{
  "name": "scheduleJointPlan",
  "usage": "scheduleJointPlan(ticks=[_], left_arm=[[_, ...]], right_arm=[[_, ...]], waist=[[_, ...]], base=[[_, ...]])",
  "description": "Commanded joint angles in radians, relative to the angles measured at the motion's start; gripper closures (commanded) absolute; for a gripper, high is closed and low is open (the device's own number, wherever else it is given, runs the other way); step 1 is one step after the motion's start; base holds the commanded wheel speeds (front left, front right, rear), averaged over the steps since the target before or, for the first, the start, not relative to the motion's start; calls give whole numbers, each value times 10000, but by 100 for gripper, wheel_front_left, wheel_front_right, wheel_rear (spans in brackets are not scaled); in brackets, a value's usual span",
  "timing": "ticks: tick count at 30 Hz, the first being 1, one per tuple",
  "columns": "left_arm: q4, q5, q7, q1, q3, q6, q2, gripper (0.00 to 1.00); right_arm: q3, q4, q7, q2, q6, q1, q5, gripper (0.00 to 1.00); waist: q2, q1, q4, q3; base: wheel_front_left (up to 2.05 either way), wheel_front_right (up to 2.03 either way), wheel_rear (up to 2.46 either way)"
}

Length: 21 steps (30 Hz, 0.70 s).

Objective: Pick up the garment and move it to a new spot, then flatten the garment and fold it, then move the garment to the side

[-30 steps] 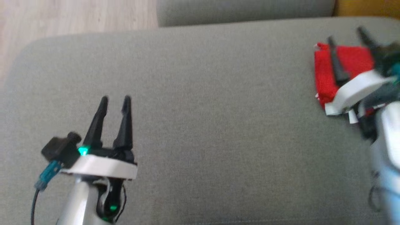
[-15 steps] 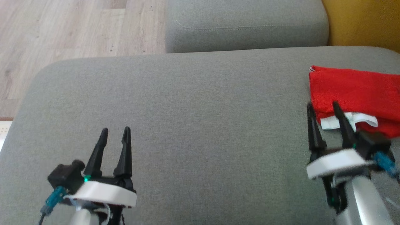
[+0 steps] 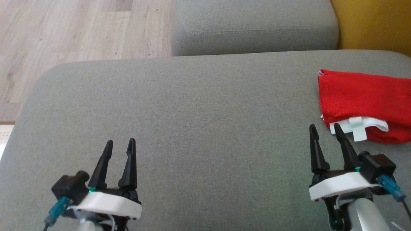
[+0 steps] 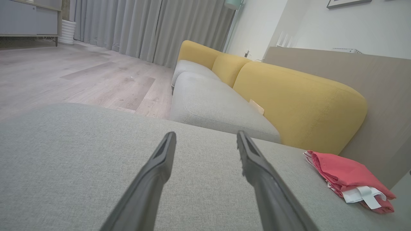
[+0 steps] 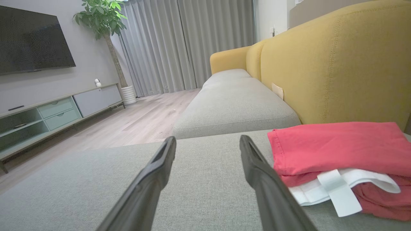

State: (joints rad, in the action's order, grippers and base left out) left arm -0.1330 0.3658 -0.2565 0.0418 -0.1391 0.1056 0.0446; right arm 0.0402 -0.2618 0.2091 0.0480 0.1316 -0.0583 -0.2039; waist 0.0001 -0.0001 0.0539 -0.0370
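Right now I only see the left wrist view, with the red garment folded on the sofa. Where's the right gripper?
Observer: The right gripper is open and empty, its tips by the near corner of the garment.
Operator: Is the garment between its fingers?
Observer: No. In the right wrist view the garment lies to the right of both fingers.
Operator: What's across the room?
Observer: A TV on the wall, with a plant beside it.
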Motion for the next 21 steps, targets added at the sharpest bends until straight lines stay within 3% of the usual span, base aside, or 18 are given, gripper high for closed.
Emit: scheduleJointPlan(ticks=[1,19,20,21], left_arm=[[346,54,-53,-247,395,-30,56,0],[601,281,-53,-310,640,38,56,0],[255,247,0,0,262,12,2,100],[141,253,3,-1,237,10,-4,100]], right_arm=[[250,341,115,24,-9,-390,-56,0],[383,234,231,23,-9,-512,-123,0],[132,-54,114,0,0,-10,-76,100],[135,-166,107,-2,0,11,-80,100]], waist=[[-1,1,-11,7],[-1,1,-195,33],[-1,1,-197,32],[-1,1,-199,33]], base=[[0,0,0],[0,0,0],[0,0,0],[0,0,0]])
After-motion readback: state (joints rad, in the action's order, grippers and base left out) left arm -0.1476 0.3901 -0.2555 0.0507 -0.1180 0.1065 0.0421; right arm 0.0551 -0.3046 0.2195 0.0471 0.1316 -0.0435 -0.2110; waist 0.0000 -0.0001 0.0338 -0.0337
